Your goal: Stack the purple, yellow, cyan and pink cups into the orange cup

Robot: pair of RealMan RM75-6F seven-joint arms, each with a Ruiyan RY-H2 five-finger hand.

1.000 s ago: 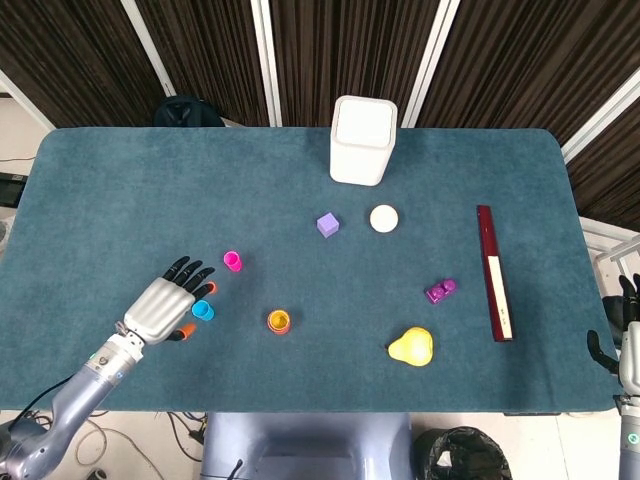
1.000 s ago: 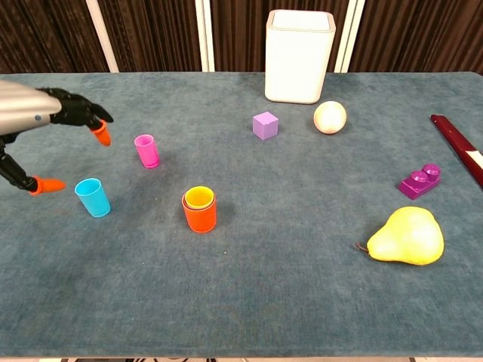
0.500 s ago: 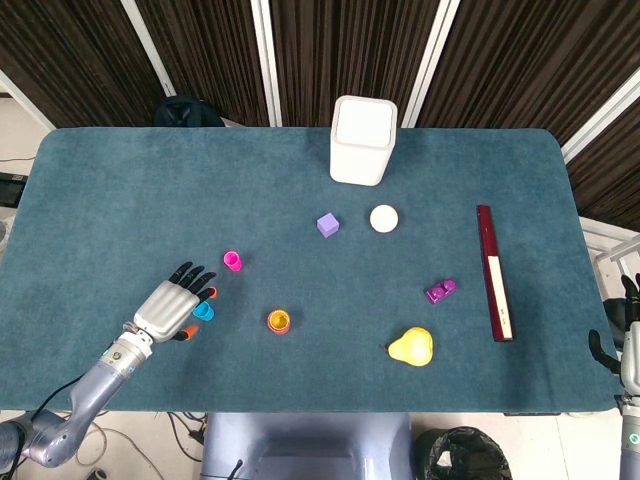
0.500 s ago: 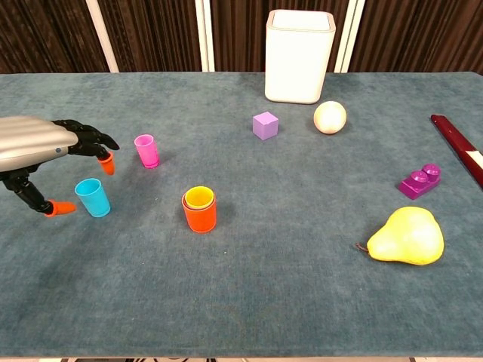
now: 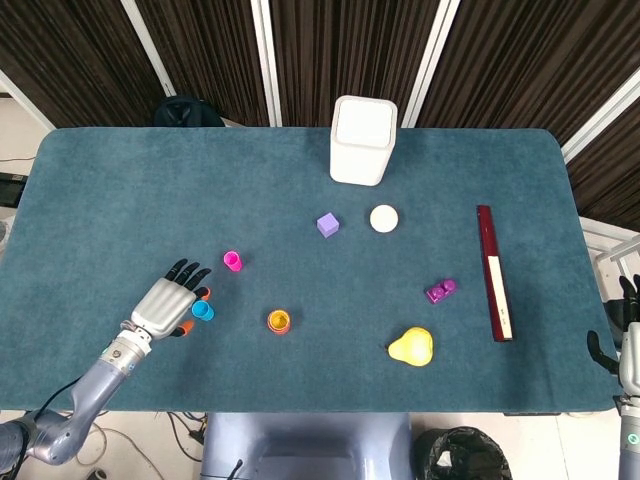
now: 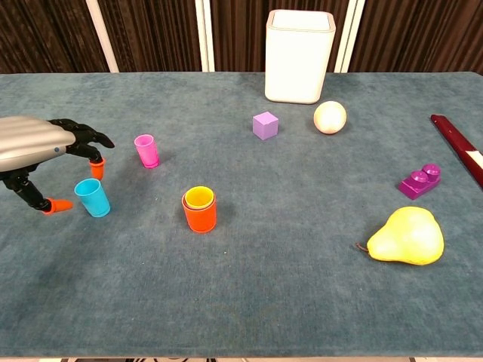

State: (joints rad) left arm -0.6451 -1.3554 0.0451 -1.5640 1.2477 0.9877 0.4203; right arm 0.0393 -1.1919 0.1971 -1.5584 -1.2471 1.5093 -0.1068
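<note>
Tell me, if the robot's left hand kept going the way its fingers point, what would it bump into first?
Probably the cyan cup. The left hand sits just beside it, fingers spread around it. The pink cup lies further along.

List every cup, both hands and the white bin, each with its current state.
orange cup: upright, yellow cup nested inside
yellow cup: upright, in the orange cup
cyan cup: upright on the table, not held
pink cup: upright, standing alone
left hand: fingers spread over the cyan cup, holding nothing
right hand: at the table edge, state unclear
white bin: upright
</note>
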